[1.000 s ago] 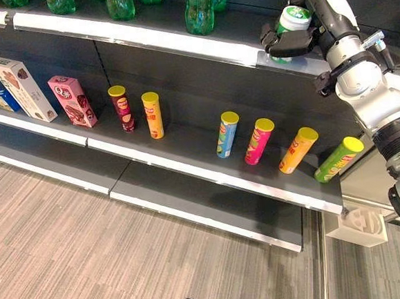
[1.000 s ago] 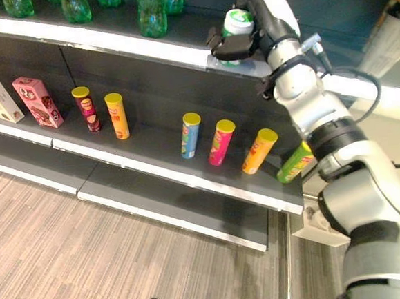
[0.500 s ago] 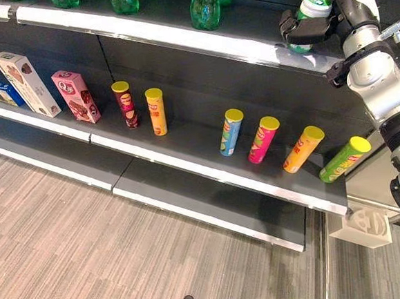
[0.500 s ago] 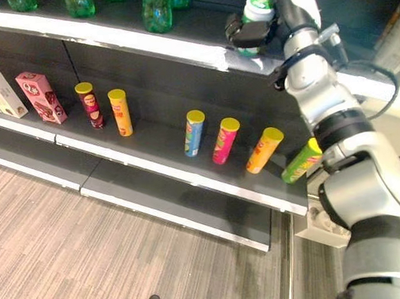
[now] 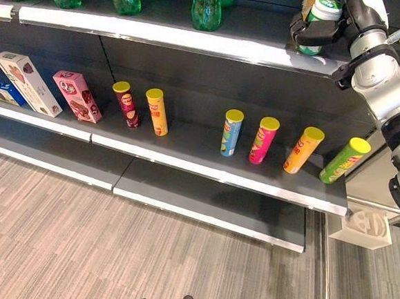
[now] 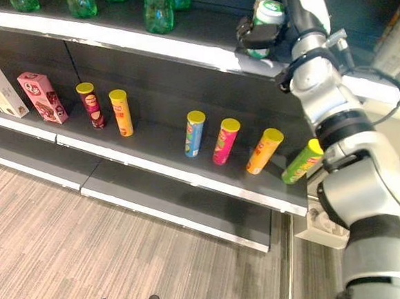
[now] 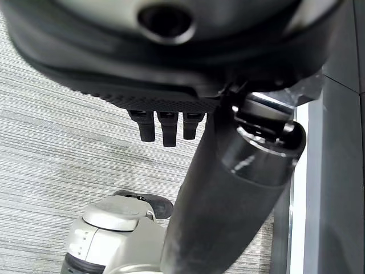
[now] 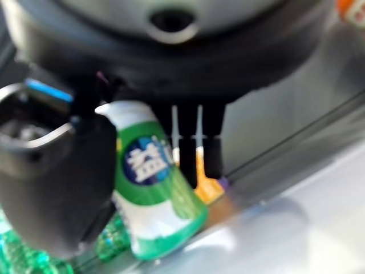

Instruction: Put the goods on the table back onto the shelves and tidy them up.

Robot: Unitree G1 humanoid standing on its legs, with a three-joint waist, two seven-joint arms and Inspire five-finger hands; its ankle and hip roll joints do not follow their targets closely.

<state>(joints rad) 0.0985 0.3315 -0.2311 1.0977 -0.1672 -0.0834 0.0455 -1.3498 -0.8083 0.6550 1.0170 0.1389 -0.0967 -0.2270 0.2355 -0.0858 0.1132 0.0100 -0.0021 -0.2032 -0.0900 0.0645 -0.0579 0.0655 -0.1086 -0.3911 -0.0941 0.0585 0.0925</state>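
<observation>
Bright even overhead light, glare along the upper shelf's metal edge (image 5: 177, 37), soft shadows beneath shelves, right wrist view blurred, edges bowed.

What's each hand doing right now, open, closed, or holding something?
Left hand: open, holding nothing, low over the floor.
Right hand: closed on the green-and-white container at the top shelf.

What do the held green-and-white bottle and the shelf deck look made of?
Green-and-white bottle in the right hand: likely plastic, glossy printed wrap and smooth white cap. Top shelf: probably painted metal, matte dark deck and a bright reflective front strip.
</observation>
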